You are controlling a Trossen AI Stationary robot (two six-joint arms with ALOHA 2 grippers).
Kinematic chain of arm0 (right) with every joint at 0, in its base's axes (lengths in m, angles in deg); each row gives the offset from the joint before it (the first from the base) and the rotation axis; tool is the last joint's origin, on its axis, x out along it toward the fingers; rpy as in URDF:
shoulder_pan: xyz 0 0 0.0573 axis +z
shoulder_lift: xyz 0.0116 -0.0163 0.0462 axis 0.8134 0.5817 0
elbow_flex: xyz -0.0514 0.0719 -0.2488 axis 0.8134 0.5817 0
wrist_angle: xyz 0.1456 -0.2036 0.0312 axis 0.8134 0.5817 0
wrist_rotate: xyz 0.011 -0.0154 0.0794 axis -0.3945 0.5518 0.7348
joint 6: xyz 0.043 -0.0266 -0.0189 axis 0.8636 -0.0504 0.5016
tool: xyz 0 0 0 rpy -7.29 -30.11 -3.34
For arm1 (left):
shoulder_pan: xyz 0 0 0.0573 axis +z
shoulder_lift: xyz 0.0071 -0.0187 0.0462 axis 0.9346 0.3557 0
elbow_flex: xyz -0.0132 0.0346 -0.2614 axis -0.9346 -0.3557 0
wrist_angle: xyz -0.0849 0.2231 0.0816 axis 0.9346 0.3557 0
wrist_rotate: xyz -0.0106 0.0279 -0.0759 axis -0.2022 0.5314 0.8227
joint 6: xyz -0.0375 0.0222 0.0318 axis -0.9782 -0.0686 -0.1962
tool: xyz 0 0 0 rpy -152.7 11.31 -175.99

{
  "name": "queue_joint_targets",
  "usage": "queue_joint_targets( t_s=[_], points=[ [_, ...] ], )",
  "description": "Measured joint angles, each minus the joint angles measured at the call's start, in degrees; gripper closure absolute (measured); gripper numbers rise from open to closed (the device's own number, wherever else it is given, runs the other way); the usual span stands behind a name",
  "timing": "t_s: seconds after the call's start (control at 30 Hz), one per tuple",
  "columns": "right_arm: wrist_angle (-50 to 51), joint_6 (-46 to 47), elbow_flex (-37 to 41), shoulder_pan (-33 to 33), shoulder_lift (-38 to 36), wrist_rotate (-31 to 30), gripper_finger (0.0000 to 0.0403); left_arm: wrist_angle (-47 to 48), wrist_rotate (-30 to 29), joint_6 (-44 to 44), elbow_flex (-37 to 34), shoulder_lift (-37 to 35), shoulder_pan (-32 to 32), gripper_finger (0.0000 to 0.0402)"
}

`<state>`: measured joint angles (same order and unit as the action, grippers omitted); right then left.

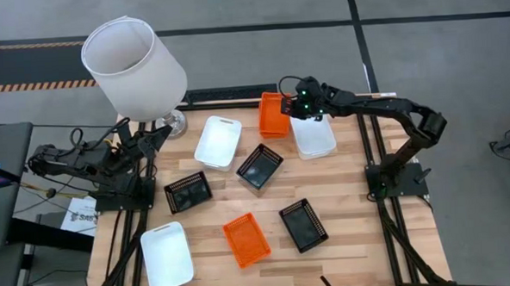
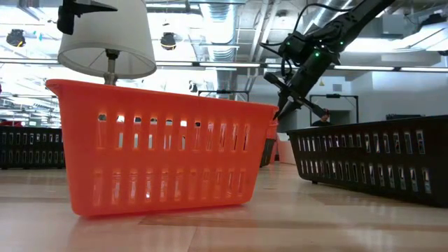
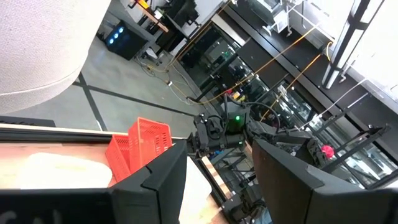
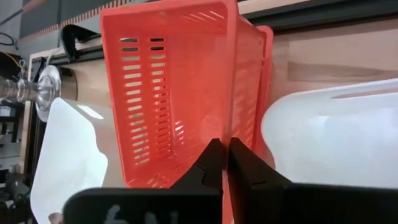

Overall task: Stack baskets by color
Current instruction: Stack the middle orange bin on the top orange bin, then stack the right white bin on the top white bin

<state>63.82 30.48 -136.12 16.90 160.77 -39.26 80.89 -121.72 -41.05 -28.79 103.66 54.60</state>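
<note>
Beside a white basket (image 1: 312, 137), right claw (image 1: 288, 108) pinches orange basket (image 1: 273, 115).

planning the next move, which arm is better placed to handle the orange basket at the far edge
Right. Its gripper is already shut on that orange basket's rim, while the left gripper sits folded by the lamp, away from it.

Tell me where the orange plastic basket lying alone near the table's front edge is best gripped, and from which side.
Probably from above, pinching one long side wall of the orange plastic basket. It lies flat and open side up, so its thin rim is exposed, and bare table surrounds it, leaving a gripper room to descend.
</note>
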Motion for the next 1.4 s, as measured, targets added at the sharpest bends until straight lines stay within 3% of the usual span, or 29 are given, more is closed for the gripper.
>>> queue_joint_targets(
  t_s=[0.7,1.27,1.4],
  points=[
    [0.3,-4.8,0.0,-0.1,0.0,0.9,0.0355,0.0,0.0,0.0,0.0,0.0,0.0,0.023],
    [0.5,-7.6,0.0,-2.0,0.0,2.3,0.0258,0.0,0.0,-0.1,0.0,0.0,0.0,0.023],
    [6.3,-10.5,-0.6,-4.0,-2.8,4.8,0.0238,0.0,0.0,-0.5,0.0,0.0,0.0,0.023]
  ],
)
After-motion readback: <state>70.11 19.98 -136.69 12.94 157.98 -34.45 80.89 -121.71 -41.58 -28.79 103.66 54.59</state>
